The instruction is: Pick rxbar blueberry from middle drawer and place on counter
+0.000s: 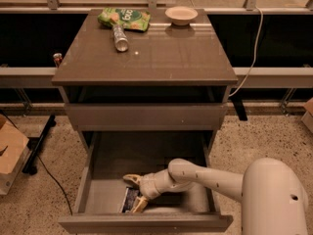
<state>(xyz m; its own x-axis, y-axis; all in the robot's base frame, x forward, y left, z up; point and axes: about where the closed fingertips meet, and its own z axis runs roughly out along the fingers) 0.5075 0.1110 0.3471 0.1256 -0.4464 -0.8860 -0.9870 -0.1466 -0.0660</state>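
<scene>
Okay, the pulled-out taupe-grey middle drawer [146,223] holds one thing: a small dark navy-wrapped rxbar blueberry [126,199], flat on the floor by the front wall, long axis roughly front-to-back. The cream two-finger gripper [134,192] is in the drawer, fingers spread, touching the bar's right side. Farther back, the glossy grey-brown counter [161,62] carries a green snack bag [124,18], a toppled clear bottle [119,37] and a beige bowl [181,14].

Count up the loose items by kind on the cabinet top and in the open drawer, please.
Snack bag, on the counter: 1
Bottle, lying on the counter: 1
Bowl, on the counter: 1
Snack bar, the rxbar blueberry in the middle drawer: 1
Total: 4
The gripper is inside the drawer, open, over the bar.
</scene>
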